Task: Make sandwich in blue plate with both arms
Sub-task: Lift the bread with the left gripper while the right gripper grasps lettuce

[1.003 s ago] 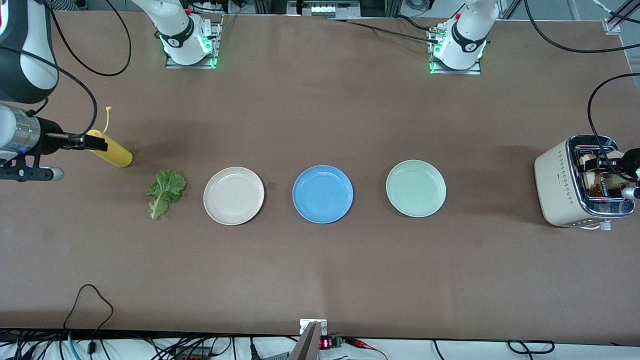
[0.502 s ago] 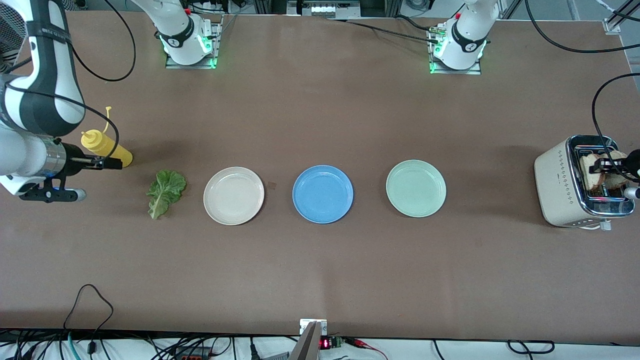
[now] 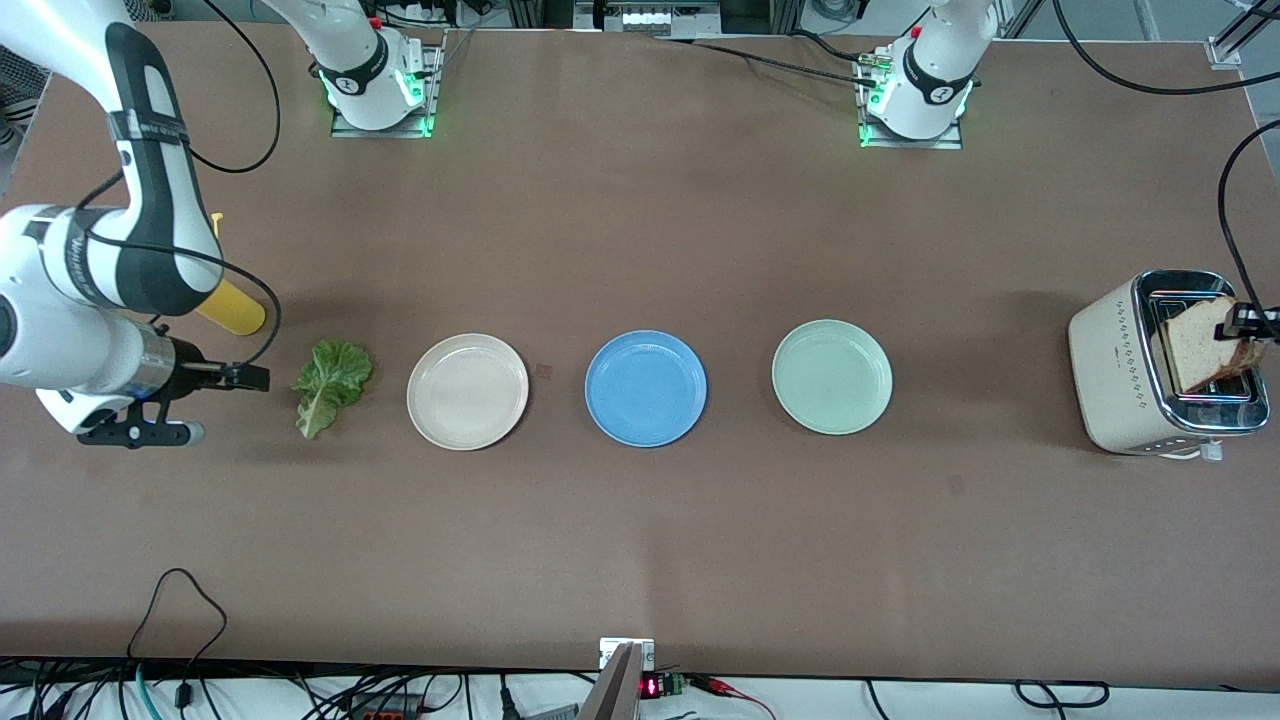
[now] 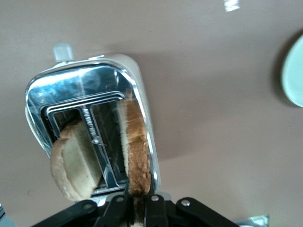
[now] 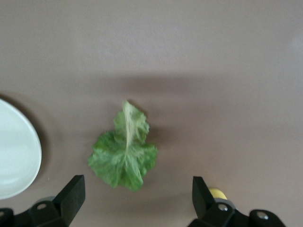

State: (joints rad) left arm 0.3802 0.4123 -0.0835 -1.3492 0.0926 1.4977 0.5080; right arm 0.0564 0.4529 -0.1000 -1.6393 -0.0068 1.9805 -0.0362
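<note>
Light-brown bread slice (image 4: 135, 146) is being gripped over toaster (image 3: 1120, 370) by left hand (image 4: 135, 208); right hand (image 5: 135, 191), fingers wide, is being held over lettuce leaf (image 5: 124, 149).

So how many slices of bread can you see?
2. One light-brown bread slice is pinched in the left pincer above the shiny cream toaster. The other slice sits in the toaster's second slot. None looks hidden.

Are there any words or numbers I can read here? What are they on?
No text here can be read.
Right arm: small lettering on its dark band, too small to read.
Display at the table's near edge: red lit digits, too blurred to read.
Toaster: small lettering on its shiny top between the slots, too small to read.
Bread slice: no words seen.
</note>
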